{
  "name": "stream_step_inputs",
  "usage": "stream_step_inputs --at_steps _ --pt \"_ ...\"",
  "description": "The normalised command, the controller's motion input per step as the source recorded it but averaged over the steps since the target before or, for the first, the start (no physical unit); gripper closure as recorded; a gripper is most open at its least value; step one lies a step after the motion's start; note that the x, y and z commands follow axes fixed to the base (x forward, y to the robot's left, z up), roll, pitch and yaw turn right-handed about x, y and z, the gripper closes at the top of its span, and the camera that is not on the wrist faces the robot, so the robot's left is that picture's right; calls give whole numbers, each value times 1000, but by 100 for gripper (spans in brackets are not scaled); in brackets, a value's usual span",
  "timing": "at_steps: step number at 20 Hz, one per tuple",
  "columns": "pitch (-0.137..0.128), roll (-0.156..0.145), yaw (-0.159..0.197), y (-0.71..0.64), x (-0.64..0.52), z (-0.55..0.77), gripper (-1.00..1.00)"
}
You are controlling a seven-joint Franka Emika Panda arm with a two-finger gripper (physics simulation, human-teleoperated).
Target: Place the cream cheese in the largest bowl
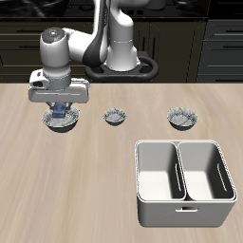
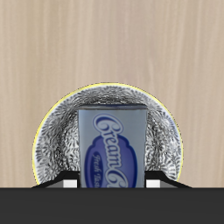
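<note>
My gripper point(image 1: 62, 106) hangs just above the largest bowl point(image 1: 59, 123), a grey-white mottled bowl near the table's side edge. It is shut on the cream cheese point(image 1: 63, 111), a small blue box with a pale label. In the wrist view the cream cheese point(image 2: 112, 150) lies flat between my fingertips point(image 2: 66, 185), right over the inside of the largest bowl point(image 2: 164, 131). The box's underside sits within the bowl's rim. I cannot tell whether it touches the bowl's bottom.
Two smaller patterned bowls point(image 1: 116, 117) point(image 1: 182, 118) stand in a row with the largest one, across the table's middle. A white two-compartment bin point(image 1: 180, 214) stands near the front edge. The robot's base is at the back.
</note>
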Motion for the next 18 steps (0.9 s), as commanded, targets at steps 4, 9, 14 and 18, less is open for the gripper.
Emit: stream_step_inputs --at_steps 4,9,14,18 --pt "23 3 15 57 8 -133 -100" --pt "12 -2 -14 3 -1 -12 -100" --pt "-1 -1 3 30 -15 26 -100" --pt "-2 14 0 76 -33 60 -100"
